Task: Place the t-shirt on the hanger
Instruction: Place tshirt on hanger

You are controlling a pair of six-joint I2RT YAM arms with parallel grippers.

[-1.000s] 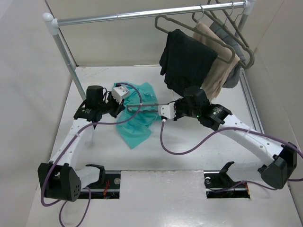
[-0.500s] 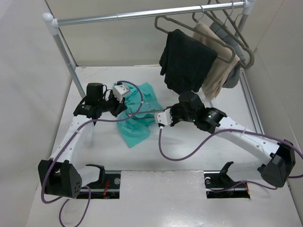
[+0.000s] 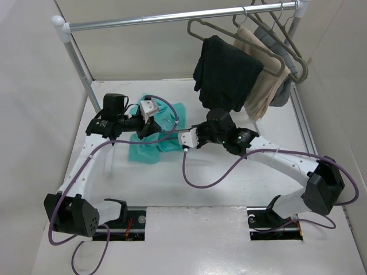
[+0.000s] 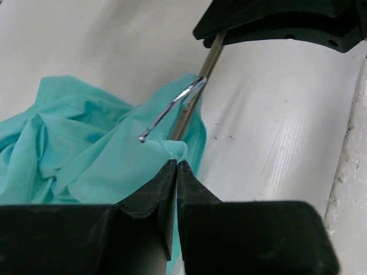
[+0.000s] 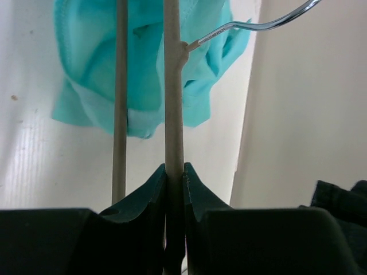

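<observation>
The teal t-shirt (image 3: 150, 140) lies bunched on the white table, left of centre. My left gripper (image 3: 152, 126) is over it, shut on a raised fold of the t-shirt (image 4: 114, 166) right at the fingertips (image 4: 176, 164). My right gripper (image 5: 174, 170) is shut on one grey-taupe bar of the hanger (image 5: 174, 86). The hanger's other bar (image 5: 120, 86) runs alongside and both reach over the t-shirt (image 5: 97, 51). Its silver hook (image 5: 258, 24) sticks out sideways. In the left wrist view the hanger (image 4: 198, 86) and its hook (image 4: 172, 112) point at the held fold. The right gripper (image 3: 180, 138) is at the cloth's right edge.
A metal rail (image 3: 172, 16) crosses the back on a slanted post (image 3: 77, 63). At its right end hang a black garment (image 3: 226, 71), a tan one (image 3: 261, 86) and a grey one (image 3: 285, 91). Purple cables (image 3: 206, 183) loop over the table.
My right arm has carried the hanger left, up to the t-shirt. My left gripper has pulled the cloth up and back, so the t-shirt is more bunched.
</observation>
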